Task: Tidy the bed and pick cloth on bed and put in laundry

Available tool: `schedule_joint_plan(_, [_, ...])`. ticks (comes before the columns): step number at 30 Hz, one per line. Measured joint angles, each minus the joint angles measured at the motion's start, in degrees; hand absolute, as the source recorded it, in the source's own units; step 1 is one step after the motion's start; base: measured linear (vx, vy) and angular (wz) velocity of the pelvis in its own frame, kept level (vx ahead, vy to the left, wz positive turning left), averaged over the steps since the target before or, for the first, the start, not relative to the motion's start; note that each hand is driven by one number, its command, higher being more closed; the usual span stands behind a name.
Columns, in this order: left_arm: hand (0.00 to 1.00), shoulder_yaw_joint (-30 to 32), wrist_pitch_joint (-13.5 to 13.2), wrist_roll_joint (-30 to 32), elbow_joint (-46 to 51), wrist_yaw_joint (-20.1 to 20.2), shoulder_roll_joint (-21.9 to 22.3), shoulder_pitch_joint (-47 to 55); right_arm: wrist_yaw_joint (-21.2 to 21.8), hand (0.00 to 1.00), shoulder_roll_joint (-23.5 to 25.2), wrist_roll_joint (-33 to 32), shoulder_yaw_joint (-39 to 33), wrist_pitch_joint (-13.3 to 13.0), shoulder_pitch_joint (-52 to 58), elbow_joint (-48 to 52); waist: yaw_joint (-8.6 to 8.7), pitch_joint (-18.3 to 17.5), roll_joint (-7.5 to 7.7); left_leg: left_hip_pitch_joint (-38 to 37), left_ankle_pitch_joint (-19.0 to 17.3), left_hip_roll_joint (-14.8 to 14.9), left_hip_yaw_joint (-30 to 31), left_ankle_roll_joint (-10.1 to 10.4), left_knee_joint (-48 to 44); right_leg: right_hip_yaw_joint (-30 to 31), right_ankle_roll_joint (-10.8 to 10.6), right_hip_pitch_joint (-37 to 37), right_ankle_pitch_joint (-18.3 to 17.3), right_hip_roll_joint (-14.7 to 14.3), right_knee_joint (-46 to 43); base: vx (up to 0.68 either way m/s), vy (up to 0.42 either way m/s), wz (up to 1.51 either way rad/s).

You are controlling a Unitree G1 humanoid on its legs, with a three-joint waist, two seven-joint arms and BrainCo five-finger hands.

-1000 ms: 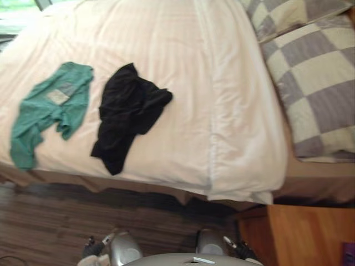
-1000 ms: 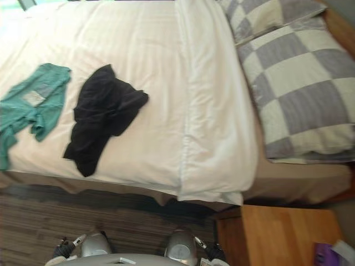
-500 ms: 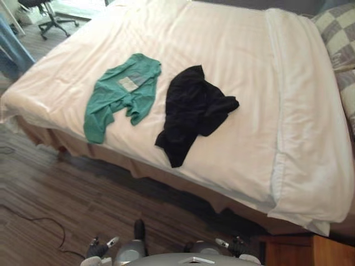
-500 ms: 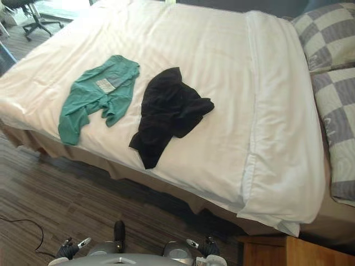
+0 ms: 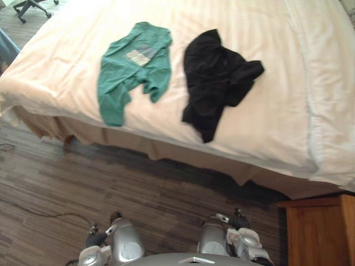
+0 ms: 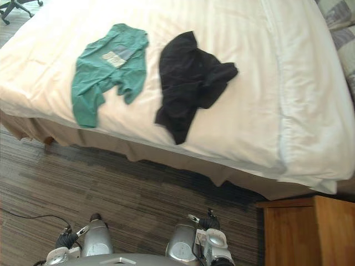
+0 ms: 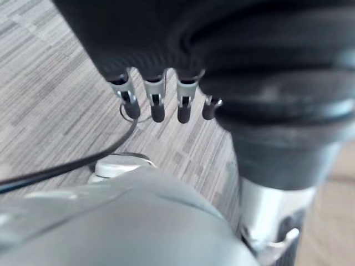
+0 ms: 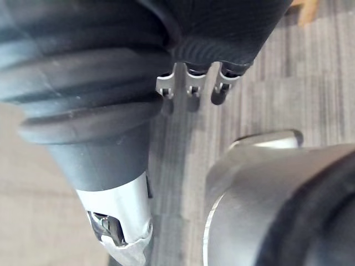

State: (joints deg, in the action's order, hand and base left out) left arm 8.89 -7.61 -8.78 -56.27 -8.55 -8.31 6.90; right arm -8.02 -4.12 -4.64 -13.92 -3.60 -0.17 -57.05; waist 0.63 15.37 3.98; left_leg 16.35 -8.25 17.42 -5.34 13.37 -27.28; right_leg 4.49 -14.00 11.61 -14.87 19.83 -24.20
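Two clothes lie on the white duvet (image 5: 277, 66) of the bed. A green T-shirt (image 5: 133, 72) is spread out near the bed's front edge on the left. Just to its right a crumpled black garment (image 5: 219, 83) lies apart from it. My left hand (image 7: 157, 108) hangs low over the wooden floor, fingers relaxed and holding nothing. My right hand (image 8: 192, 88) hangs the same way beside my body, also with nothing in it. Both hands are well short of the bed.
A strip of dark wooden floor (image 5: 138, 188) runs between me and the bed. A wooden nightstand (image 5: 321, 227) stands at the lower right by the bed's corner. A checked pillow (image 6: 343, 25) peeks in at the upper right. An office chair's base (image 5: 30, 5) shows at the far left.
The camera has swung left and tipped down, so the bed sits higher and the pillows have slid out at the right. The two clothes lie as before.
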Motion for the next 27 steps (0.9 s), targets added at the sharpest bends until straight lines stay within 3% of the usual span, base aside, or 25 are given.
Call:
schedule_joint_plan(1, [0.00, 0.1, -0.1, 0.1, 0.0, 0.0, -0.2, 0.1, 0.1, 0.00, 0.7, 0.1, -1.0, 0.1, 0.3, -0.8, 0.13, -0.8, -0.09, 1.6, -1.0, -0.3, 0.6, 0.4, -1.7, -0.4, 0.7, -1.4, 2.8, -0.3, 3.4, 0.09, 0.610, 0.13])
schedule_joint_plan(2, [0.00, 0.1, -0.4, 0.3, -0.2, 0.0, -0.6, -0.4, 0.2, 0.00, 2.5, 0.4, -3.1, 0.1, 0.8, -1.5, -0.54, -2.0, 1.09, 2.9, -2.8, -0.4, 0.5, 0.8, -4.7, -0.8, 0.1, -3.9, 10.9, 0.0, 10.1, 0.09, 0.416, -0.18])
schedule_joint_plan(3, [0.00, 0.1, -0.4, 1.6, -0.8, -0.1, -1.0, -0.7, 0.2, 0.00, 3.7, 0.6, -4.5, 0.0, 1.4, -1.6, -0.79, -2.2, 0.95, 2.8, -4.1, -0.5, -0.5, 0.3, -5.8, -0.5, 0.4, -5.4, 16.5, 0.2, 14.5, 0.10, 0.529, -0.54])
schedule_joint_plan(4, [0.00, 0.0, -0.1, 4.2, -1.6, -0.4, -1.4, -0.9, 0.2, 0.00, 4.1, 0.7, -4.9, 0.1, 1.7, -1.7, -0.99, -3.5, 1.52, 2.1, -5.0, -0.5, -2.6, -0.9, -5.8, -0.5, 1.9, -5.6, 23.3, 0.4, 18.1, 0.03, 0.467, -0.98])
schedule_joint_plan(5, [0.00, -0.5, 0.4, 6.3, -1.8, -0.6, -1.6, -0.5, 0.3, 0.00, 4.6, 1.6, -3.9, 0.3, 1.8, -1.9, -1.70, -4.8, 1.59, 0.2, -4.8, -0.2, -6.6, -2.8, -3.7, -2.9, 10.3, -3.9, 30.5, 0.3, 20.0, 0.04, 0.543, -1.11])
schedule_joint_plan(6, [0.00, -0.6, 0.4, 6.6, -1.7, -0.6, -1.7, -0.9, 0.5, 0.00, 4.7, 2.3, -2.5, 0.3, 1.5, -1.5, -1.61, -4.8, 1.63, -2.5, -4.1, -0.5, -9.0, -3.9, -1.3, -7.9, 12.3, -2.8, 29.2, 0.0, 16.9, 0.06, 0.637, -0.95])
schedule_joint_plan(7, [0.00, -1.5, 0.4, 6.7, -1.8, -0.3, -1.5, -1.1, 0.7, 0.00, 4.6, 2.8, -0.1, 0.2, 1.3, -1.2, -0.21, -4.9, 1.42, -7.9, -1.5, -2.4, -10.7, -6.0, 5.6, -13.4, 8.2, -3.6, 20.4, -4.8, 9.9, 0.07, 0.524, -0.46])
schedule_joint_plan(8, [0.00, -2.3, 0.3, 6.9, -1.8, 0.3, -0.7, -1.5, 1.3, 0.00, 4.5, 2.8, 0.4, 0.1, 1.3, -1.2, 0.28, -5.4, 0.56, -10.5, 1.0, -3.6, -11.7, -7.0, 10.7, -12.8, 8.5, -3.8, 13.7, -11.0, 7.6, 0.04, 0.371, -0.10])
schedule_joint_plan(10, [0.00, -2.3, 0.4, 7.7, -1.8, 0.9, 0.2, -2.1, 1.7, 0.00, 4.6, 2.8, 0.3, 0.1, 1.6, -0.6, 1.21, -5.6, 0.47, -11.9, 3.7, -7.0, -11.7, -8.1, 15.3, -13.0, 9.2, -5.1, 10.0, -14.8, 10.7, -0.01, 0.185, 0.29])
schedule_joint_plan(11, [0.00, -2.1, 0.5, 7.9, -2.1, 1.3, 0.9, -2.3, 1.7, 0.00, 4.6, 2.7, 0.2, 0.1, 1.8, -0.6, 1.13, -5.6, 0.27, -13.1, 4.8, -9.1, -11.6, -8.5, 17.7, -12.8, 9.0, -7.3, 10.1, -15.1, 15.0, -0.01, 0.117, 0.25])
schedule_joint_plan(15, [0.00, 0.1, 1.5, 7.9, -5.2, 1.8, 2.6, -3.0, 1.8, 0.00, 3.9, 1.6, -0.9, 0.1, 2.1, -0.4, 1.00, -6.3, -1.76, -17.6, 8.2, -10.8, -12.0, -8.3, 24.6, -11.2, 9.5, -9.6, 12.2, -15.3, 17.9, -0.02, 0.053, -0.09])
schedule_joint_plan(21, [0.00, -0.8, 2.7, 8.0, -5.7, 2.8, 3.4, -4.0, 1.7, 0.00, 3.9, 1.6, -0.8, 1.6, 2.3, -1.5, 1.18, -8.1, -0.40, -21.2, 10.1, -11.0, -15.8, -7.8, 30.6, -9.2, 9.6, -9.7, 14.1, -15.9, 22.0, -0.06, -0.006, -0.30])
schedule_joint_plan(27, [0.00, -1.1, 2.8, 8.9, -5.8, 3.2, 4.2, -3.9, 1.7, 0.00, 3.8, 1.6, -1.0, 2.2, 2.2, -1.7, 1.58, -8.0, -0.93, -23.8, 8.8, -10.6, -20.8, -6.7, 30.6, -10.9, 9.4, -10.4, 15.5, -15.2, 23.4, 0.03, 0.013, -0.41])
